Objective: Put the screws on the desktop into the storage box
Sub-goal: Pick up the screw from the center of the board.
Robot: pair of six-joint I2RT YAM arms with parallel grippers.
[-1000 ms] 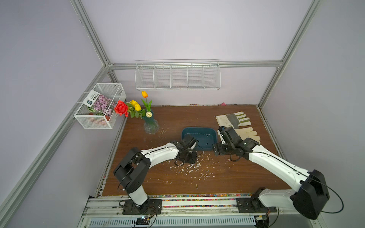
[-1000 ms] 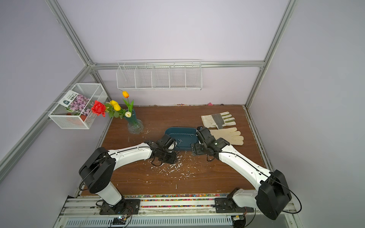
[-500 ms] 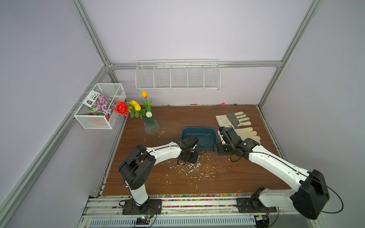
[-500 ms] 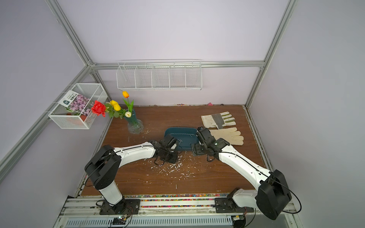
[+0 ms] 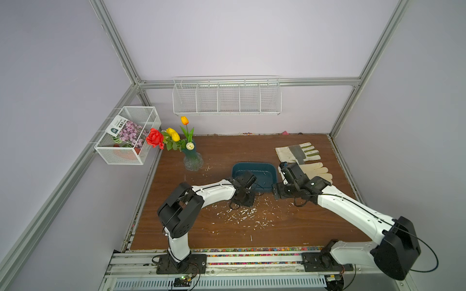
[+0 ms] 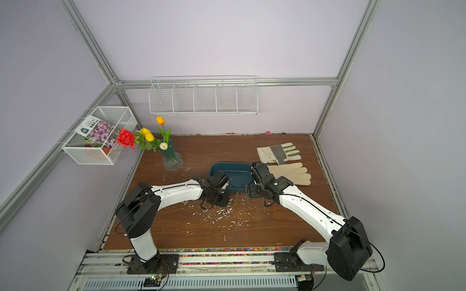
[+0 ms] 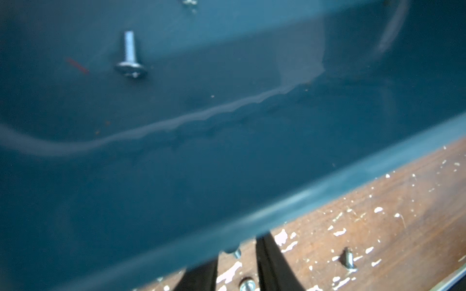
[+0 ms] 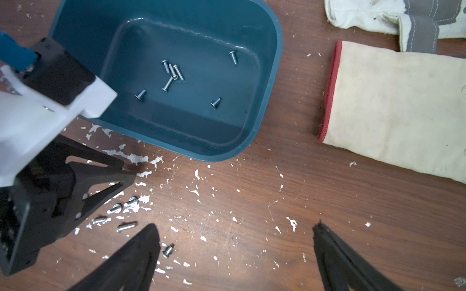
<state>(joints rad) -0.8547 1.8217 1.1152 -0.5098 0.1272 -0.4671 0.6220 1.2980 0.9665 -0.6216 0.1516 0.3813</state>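
Left claw (image 8: 127, 182), near-shut, grip unclear, beside dark teal plastic storage box (image 8: 266, 83); right claw (image 8: 237, 226) open near silver metal screws (image 8: 126, 227).

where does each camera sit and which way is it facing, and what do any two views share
Top views: high over the robot's base side, angled down on the whole desktop; left arm and right arm show whole.
Left wrist: on the left arm, close on the storage box inside and rim; left gripper tips show.
Right wrist: above the desktop, looking down at storage box, screws, glove; right gripper open, left gripper in frame.
Shared: both wrist views see screws inside the storage box.
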